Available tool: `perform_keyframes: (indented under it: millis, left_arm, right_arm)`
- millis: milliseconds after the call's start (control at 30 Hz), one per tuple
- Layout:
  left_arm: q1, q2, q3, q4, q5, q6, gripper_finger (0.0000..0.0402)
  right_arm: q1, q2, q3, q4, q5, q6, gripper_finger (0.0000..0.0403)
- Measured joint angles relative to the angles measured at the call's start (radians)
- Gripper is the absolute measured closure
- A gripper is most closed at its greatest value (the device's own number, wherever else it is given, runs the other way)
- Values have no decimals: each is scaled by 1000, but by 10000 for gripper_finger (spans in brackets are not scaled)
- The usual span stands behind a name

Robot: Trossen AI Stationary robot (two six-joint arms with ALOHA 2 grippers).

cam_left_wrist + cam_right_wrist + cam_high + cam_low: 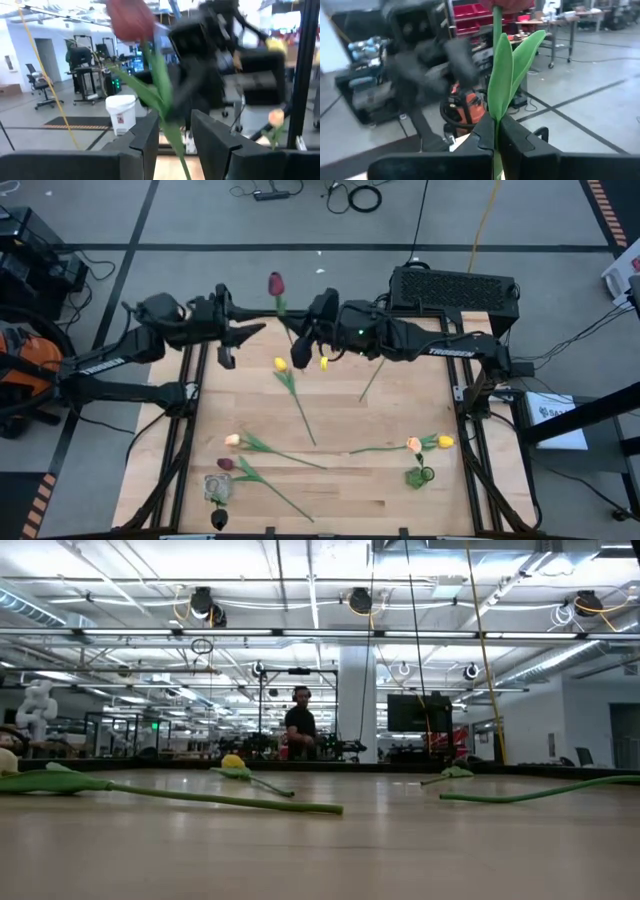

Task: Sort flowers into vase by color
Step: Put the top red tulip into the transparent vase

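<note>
Flowers, long-stemmed artificial tulips, still lay mostly unsorted across the pale wooden table [380, 490] when I froze the feed. Nearest my side, a clear glass vase [217, 488] and a small green vase [419, 476] stood at opposite front corners; I could not tell whether either held a bloom yet. Just behind them lay a maroon tulip [225, 464] and a pale peach tulip [232, 440] on the left, and a second peach tulip [413, 444] touching a yellow tulip [445, 441] on the right. Another yellow tulip [281, 364] lay mid-table.

At the far edge, the right gripper [496, 132] was clamped tight on the green stem of a dark red tulip [276, 284], holding it aloft with its head beyond the table's rim. The left gripper [245, 345] faced it from just beside, fingers apart and gripping nothing that I could see. I judged the job barely begun: one flower lifted, at least five left.

Only the overhead camera showed both vases and the whole spread. The right wrist camera confirmed the pinch on the stem, leaves fanning above the fingers. The table-level camera missed both arms, but caught a yellow head [233, 764], flat stems, and a person [300, 725] standing far off in the workshop.
</note>
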Motion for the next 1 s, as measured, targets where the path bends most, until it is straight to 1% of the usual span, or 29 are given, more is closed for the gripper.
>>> perform_keyframes:
  millis: [167, 367, 467, 667, 767, 867, 1000]
  left_arm:
    - [-4, 16, 14, 5, 11, -40, 278]
    - [-10, 53, 14, 24, 59, -147, 278]
    - [-10, 64, 14, 37, 69, -188, 278]
    - [-9, 65, 14, 65, 72, -214, 278]
    - [-10, 68, 14, 71, 76, -220, 278]
    - [-16, 89, 15, 82, 76, -249, 278]
    - [-21, 120, 16, 86, 110, -272, 278]
  right_arm:
    - [5, -2, 0, 17, -77, -19, 403]
    - [5, -1, 1, 18, -147, -65, 403]
    - [5, -1, 1, 10, -148, -75, 403]
    - [5, -1, 1, -23, -159, -98, 402]
    - [5, -1, 1, -26, -197, -103, 402]
    - [5, 3, 1, -24, -201, -103, 402]
    - [5, 5, 1, -35, -202, -117, 402]
